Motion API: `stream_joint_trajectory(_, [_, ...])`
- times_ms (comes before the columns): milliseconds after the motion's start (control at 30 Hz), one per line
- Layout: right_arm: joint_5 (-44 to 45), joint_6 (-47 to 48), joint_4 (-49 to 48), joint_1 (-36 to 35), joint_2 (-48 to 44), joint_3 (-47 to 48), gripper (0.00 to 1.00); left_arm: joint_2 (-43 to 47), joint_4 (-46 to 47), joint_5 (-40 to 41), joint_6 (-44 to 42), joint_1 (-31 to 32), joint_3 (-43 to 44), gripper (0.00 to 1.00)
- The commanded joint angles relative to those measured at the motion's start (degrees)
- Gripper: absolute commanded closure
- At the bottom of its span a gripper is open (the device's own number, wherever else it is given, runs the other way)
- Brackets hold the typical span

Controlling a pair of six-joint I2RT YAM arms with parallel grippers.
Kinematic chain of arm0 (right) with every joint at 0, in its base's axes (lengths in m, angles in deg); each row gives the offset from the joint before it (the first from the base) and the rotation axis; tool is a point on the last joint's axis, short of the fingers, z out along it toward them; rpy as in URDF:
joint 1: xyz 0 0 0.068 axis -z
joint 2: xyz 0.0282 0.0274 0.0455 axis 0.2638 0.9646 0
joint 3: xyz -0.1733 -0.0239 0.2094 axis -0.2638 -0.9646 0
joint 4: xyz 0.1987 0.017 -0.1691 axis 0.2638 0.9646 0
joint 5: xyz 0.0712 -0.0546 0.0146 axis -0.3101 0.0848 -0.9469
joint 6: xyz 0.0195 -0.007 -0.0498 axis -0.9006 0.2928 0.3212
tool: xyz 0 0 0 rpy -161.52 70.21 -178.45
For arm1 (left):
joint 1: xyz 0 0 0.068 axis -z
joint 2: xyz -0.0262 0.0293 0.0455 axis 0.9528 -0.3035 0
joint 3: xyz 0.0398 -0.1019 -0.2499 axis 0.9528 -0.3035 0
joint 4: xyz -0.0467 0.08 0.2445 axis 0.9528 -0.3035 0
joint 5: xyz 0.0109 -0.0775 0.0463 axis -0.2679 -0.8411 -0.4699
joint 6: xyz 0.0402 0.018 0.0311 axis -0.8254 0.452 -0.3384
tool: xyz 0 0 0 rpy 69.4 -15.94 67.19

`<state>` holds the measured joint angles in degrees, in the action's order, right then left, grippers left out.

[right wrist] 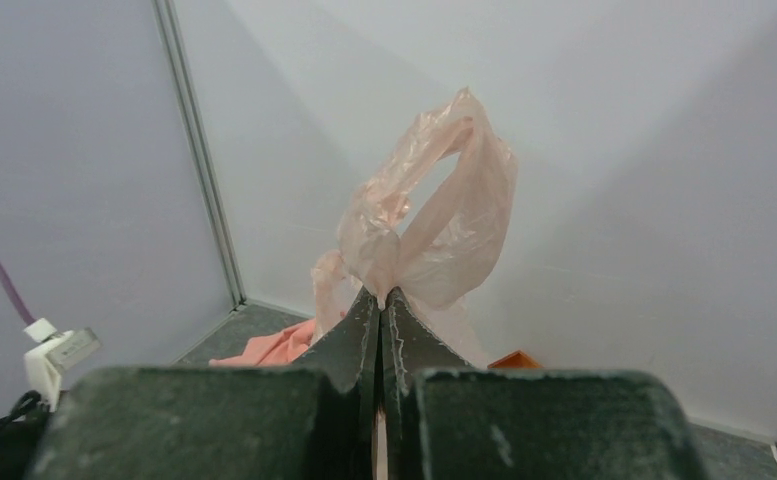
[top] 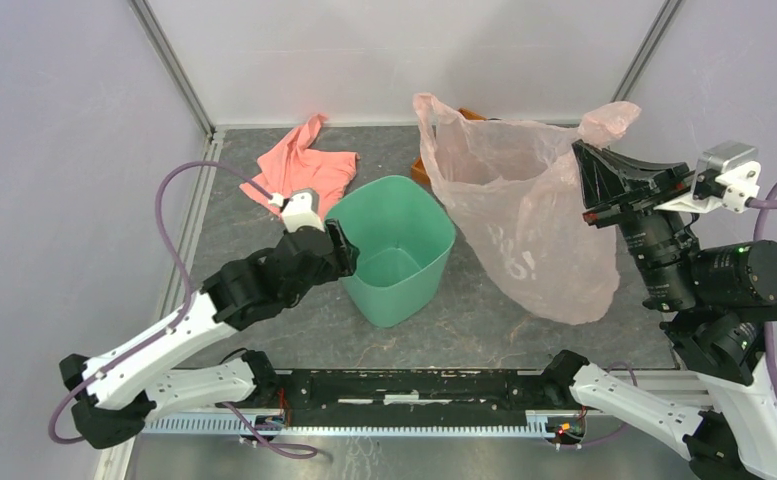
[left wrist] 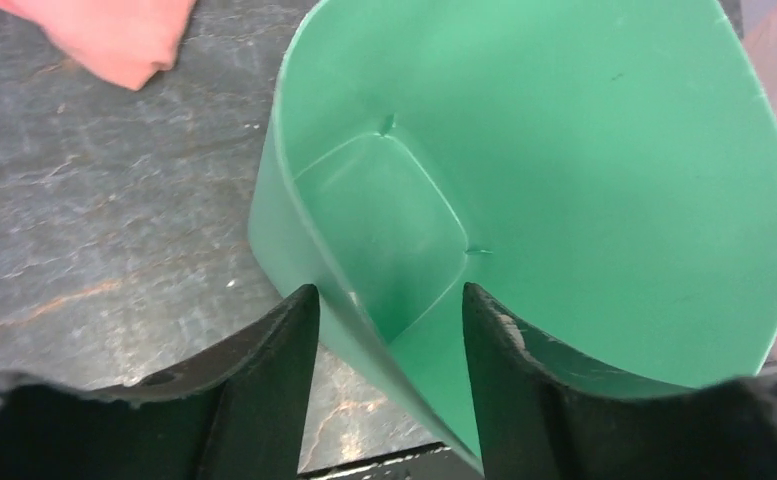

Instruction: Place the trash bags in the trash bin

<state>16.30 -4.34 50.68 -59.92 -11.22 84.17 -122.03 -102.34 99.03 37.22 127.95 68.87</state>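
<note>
We see the trash bin (top: 396,296) upright near the middle of the surface (top: 464,325), a little toward its left edge, mouth open and nothing inside. The left tool (top: 342,250) sits at the bin's left rim. In the left wrist view its fingers (left wrist: 284,380) are spread, one outside the wall and one inside, with the thin green wall running between them and gaps showing on both sides.

The right tool (top: 580,152) is raised over the right half of the surface, pressed together on a gathered top corner of the trash bag (top: 524,200). The pinch is plain in the right wrist view, where film balloons out just past the closed tips. The bag hangs wide and slack, wholly outside the bin. Its left edge comes just beside the bin's right rim, and we cannot tell whether its bottom touches the surface.

Toward the back left corner lies a salmon cloth (top: 304,165), well apart from the bag. An orange tray (top: 421,168) peeks out behind the bag, mostly hidden. Bare surface lies along the near edge in front of the bin.
</note>
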Motion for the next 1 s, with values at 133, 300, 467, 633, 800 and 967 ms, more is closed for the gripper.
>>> stream_joint_trajectory(133, [-8.2,-3.5,-0.9,0.0,4.4,9.6,0.99,-11.1,14.6,-2.8,-13.1,-0.7,5.5,0.52])
stream_joint_trajectory(300, [-15.3,-6.4,-2.0,0.0,10.0,16.3,0.99,-15.1,19.1,-5.8,-15.0,-1.9,5.4,0.53])
stream_joint_trajectory(467, [-18.7,-8.2,-7.3,-0.1,12.5,17.7,0.99,-17.4,18.9,-11.0,-17.3,-4.4,8.7,0.47])
stream_joint_trajectory(633, [-25.3,-9.0,-12.3,0.0,17.5,21.7,0.99,-11.9,13.5,-14.1,-18.3,-4.4,10.2,0.24])
stream_joint_trajectory(800, [-35.5,-9.4,-12.8,0.0,27.6,34.2,0.99,-1.2,8.7,-14.8,-16.2,-4.4,9.4,0.10])
stream_joint_trajectory(967, [-47.1,-8.9,-17.3,0.0,32.1,36.8,0.99,7.3,5.7,-16.0,-14.4,-4.4,10.0,0.08])
